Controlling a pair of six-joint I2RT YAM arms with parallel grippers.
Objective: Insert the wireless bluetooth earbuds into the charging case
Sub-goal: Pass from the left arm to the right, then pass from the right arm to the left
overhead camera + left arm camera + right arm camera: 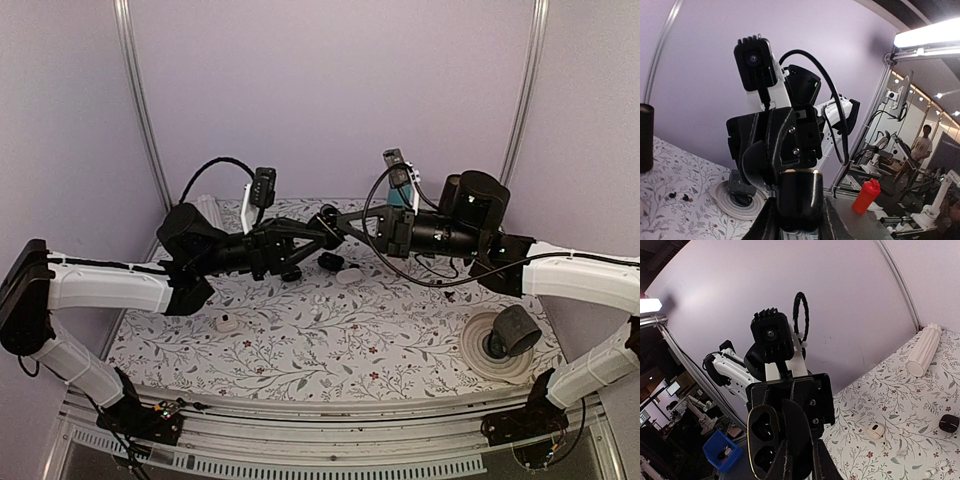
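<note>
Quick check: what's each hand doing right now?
Left hand: partly open, holding the black case.
Right hand: closed; also holding the black case.

Black charging case hangs open midair, both sockets visible.

Robotics lab. My stall: lilac panel walls, aluminium frame posts, floral-print worktop. Beyond: more white robot arms on benches, bright ceiling strip light, person standing, red plastic squeeze bottle, blue plastic bin.
</note>
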